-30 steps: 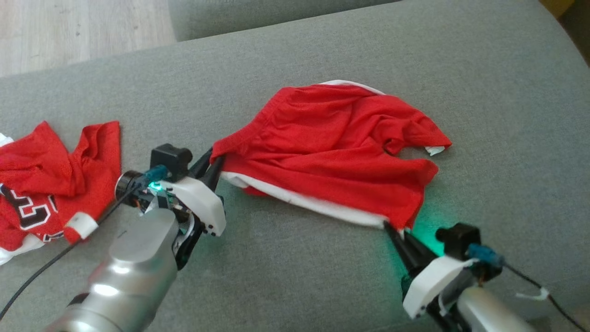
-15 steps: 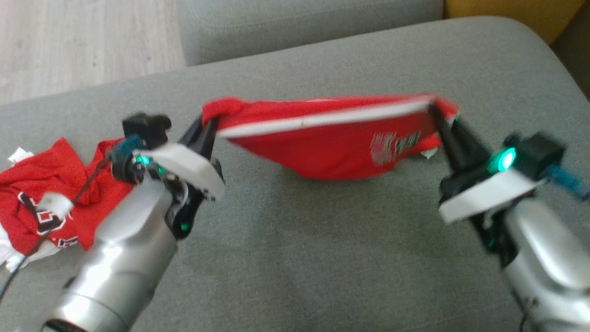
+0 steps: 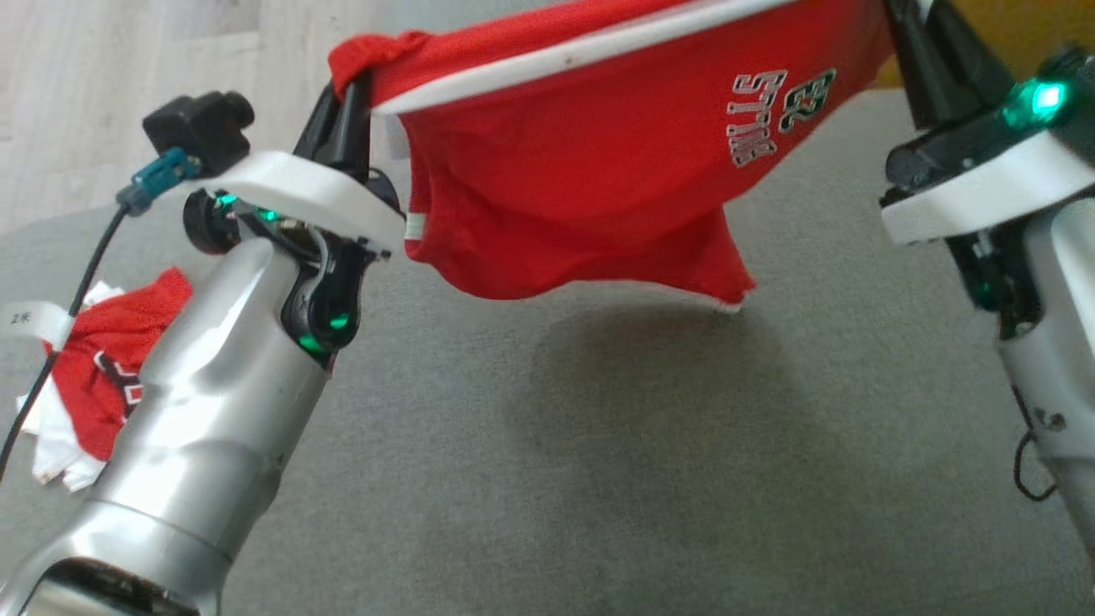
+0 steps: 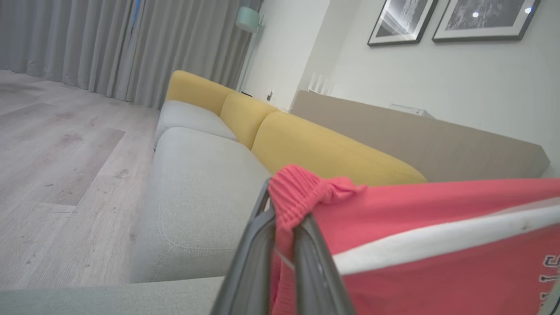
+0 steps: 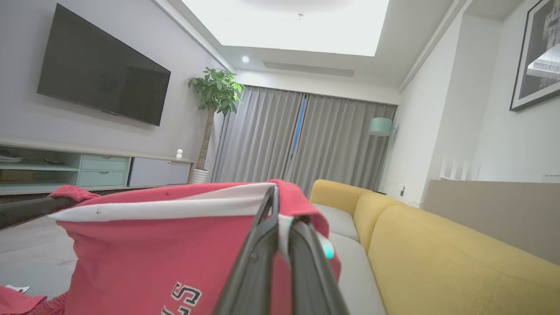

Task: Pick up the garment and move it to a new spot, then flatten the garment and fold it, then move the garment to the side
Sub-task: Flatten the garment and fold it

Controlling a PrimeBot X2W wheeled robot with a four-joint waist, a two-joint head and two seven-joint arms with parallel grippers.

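The garment is a red pair of shorts with a white stripe and printed lettering, hanging in the air above the grey sofa seat. My left gripper is shut on its elastic waistband corner at the upper left; in the left wrist view the gripper pinches the bunched red band. My right gripper is shut on the opposite corner at the upper right; in the right wrist view the gripper clamps the garment. The cloth is stretched between both and sags below, off the seat.
A second red jersey with white trim lies crumpled on the seat at the left, beside my left forearm. Yellow sofa backrests run behind the seat. Wooden floor lies beyond the sofa's left end.
Both grippers have lifted the garment from the seat high into the air, stretched between them; its lettered side now faces the head camera. The head view has also shifted.
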